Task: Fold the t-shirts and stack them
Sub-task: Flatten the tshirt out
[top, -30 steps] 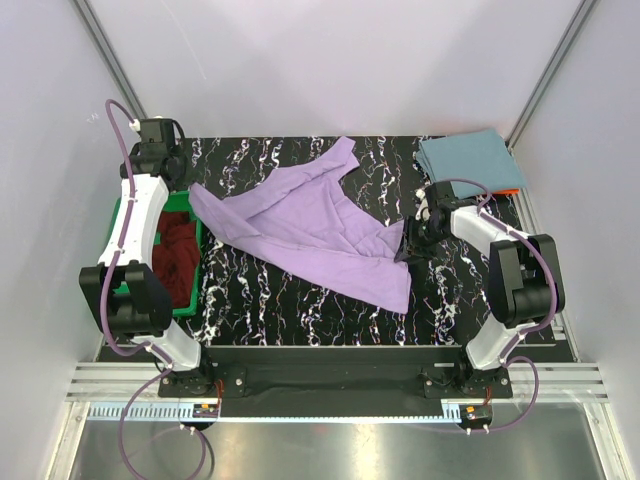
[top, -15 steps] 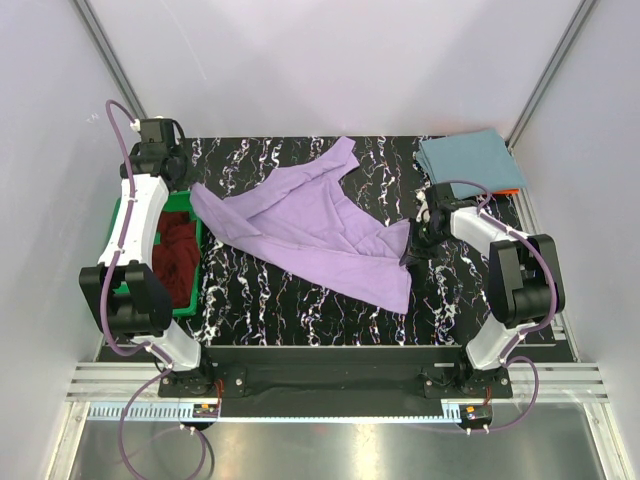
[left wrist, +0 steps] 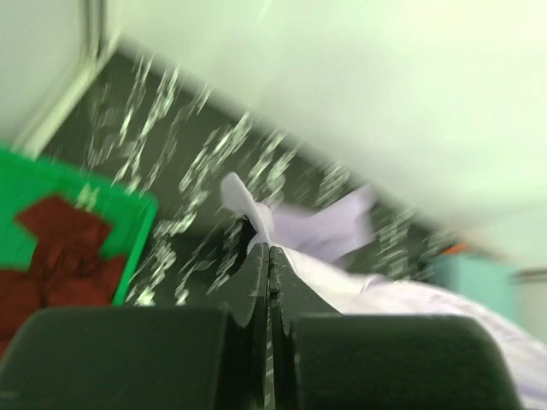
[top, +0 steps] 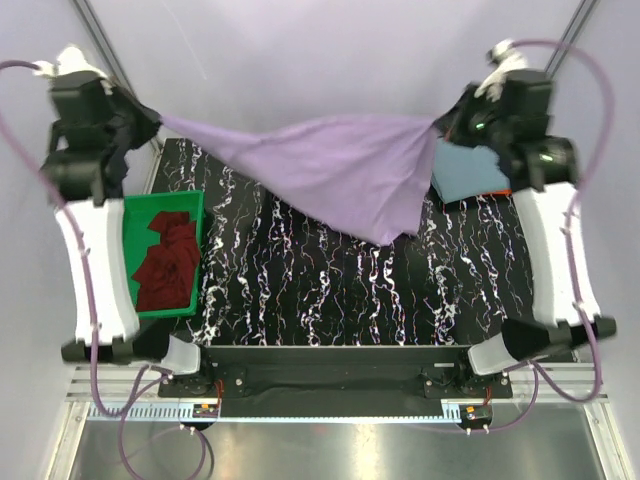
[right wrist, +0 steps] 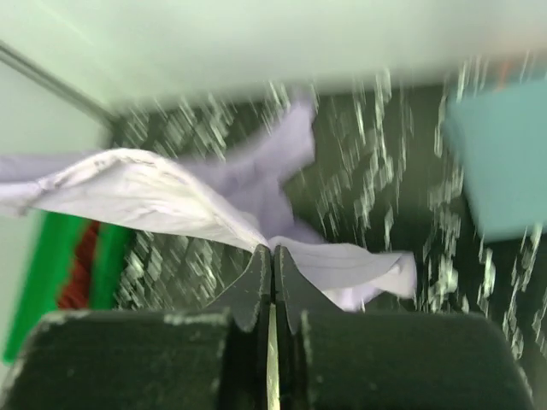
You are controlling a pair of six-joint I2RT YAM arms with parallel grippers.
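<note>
Shirt point(top: 340, 170) spans left claw point(top: 155, 118) to right claw point(top: 438, 122) only in top cam.

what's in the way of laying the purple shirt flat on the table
Nothing visible. The lavender shirt hangs between left gripper and right gripper over bare table; the folded teal shirt sits right rear near its edge, the maroon shirt in the green tray.

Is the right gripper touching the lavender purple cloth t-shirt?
Touching. The right wrist view shows the right gripper shut on an edge of the lavender purple cloth t-shirt.
</note>
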